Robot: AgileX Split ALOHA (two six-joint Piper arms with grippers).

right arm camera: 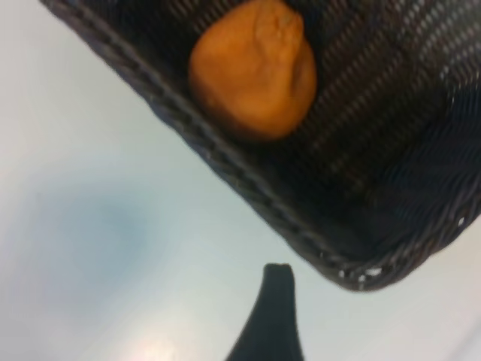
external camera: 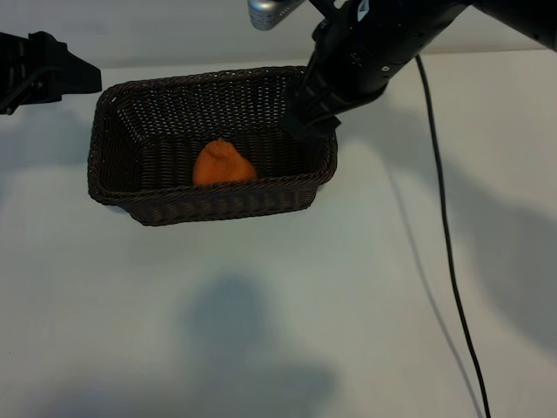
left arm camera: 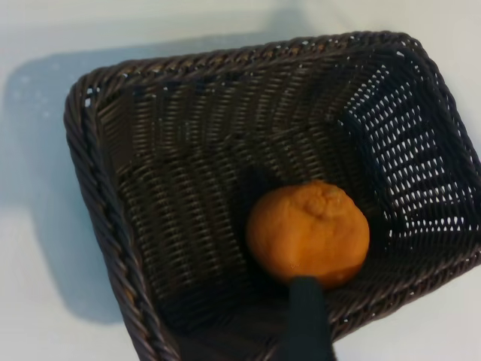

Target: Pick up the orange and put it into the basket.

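Observation:
The orange (external camera: 224,165) lies on the floor of the dark woven basket (external camera: 218,202), near its front wall, with nothing touching it. My right gripper (external camera: 309,117) hangs over the basket's far right corner, open and empty. In the right wrist view one dark finger (right arm camera: 276,308) shows over the white table, with the orange (right arm camera: 253,71) and the basket rim (right arm camera: 248,188) beyond it. My left gripper (external camera: 87,78) stays at the table's far left, open, beside the basket. Its wrist view shows the orange (left arm camera: 308,233) in the basket (left arm camera: 98,203) past one finger (left arm camera: 308,316).
A black cable (external camera: 444,244) runs down the white table on the right, from the right arm to the front edge. The basket stands at the back of the table, left of centre. Soft shadows lie on the table in front.

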